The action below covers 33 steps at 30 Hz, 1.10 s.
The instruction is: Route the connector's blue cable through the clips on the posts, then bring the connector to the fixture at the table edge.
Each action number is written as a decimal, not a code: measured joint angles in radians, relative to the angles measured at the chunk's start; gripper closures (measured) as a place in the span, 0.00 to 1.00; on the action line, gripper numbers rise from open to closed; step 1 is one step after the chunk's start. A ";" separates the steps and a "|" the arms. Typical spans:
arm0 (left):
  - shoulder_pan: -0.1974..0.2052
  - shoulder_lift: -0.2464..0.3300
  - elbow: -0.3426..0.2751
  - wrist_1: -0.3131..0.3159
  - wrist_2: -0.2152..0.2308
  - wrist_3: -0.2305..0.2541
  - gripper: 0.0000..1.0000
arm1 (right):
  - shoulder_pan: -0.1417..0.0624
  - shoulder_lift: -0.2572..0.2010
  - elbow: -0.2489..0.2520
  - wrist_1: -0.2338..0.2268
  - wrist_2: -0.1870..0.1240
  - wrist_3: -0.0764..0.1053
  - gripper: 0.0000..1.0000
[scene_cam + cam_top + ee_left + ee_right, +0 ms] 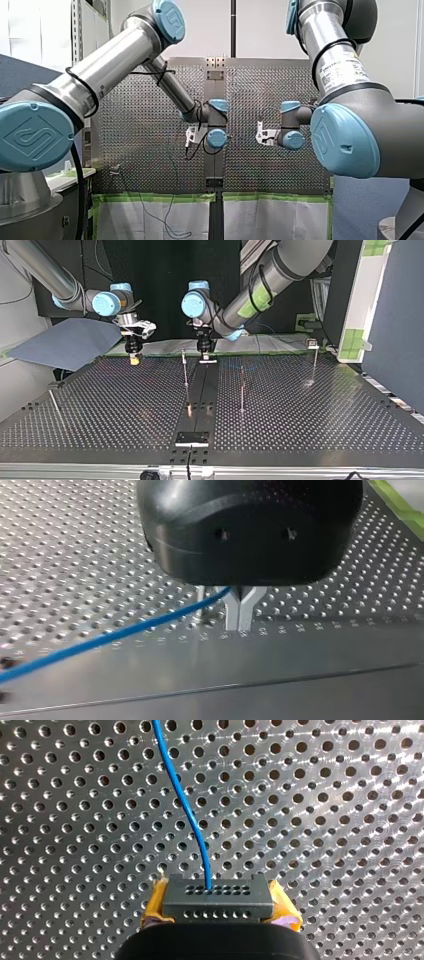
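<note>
Gripping the connector between yellow pads, our right pincer is closed on it over the perforated tabletop, the blue cable leading away ahead. Our left pincer has its metal tips together; the cable runs in where the fingers fork, pinched or not we cannot tell. Only the top view shows the thin posts at centre frame, with both pincers beyond them, upper left and upper centre

Blue-grey sheet off far corner of perforated table, top view's left; green tape edging white covers
</note>
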 joint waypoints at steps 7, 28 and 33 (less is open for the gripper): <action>0.006 -0.044 0.045 -0.011 0.005 -0.001 0.98 | 0.000 0.000 -0.006 0.004 -0.002 0.000 1.00; 0.036 -0.050 0.120 -0.047 0.011 0.001 0.98 | -0.018 0.002 -0.039 0.000 -0.008 0.022 1.00; 0.042 -0.050 0.130 -0.054 0.017 0.000 0.98 | -0.024 0.003 -0.055 0.008 -0.014 0.029 1.00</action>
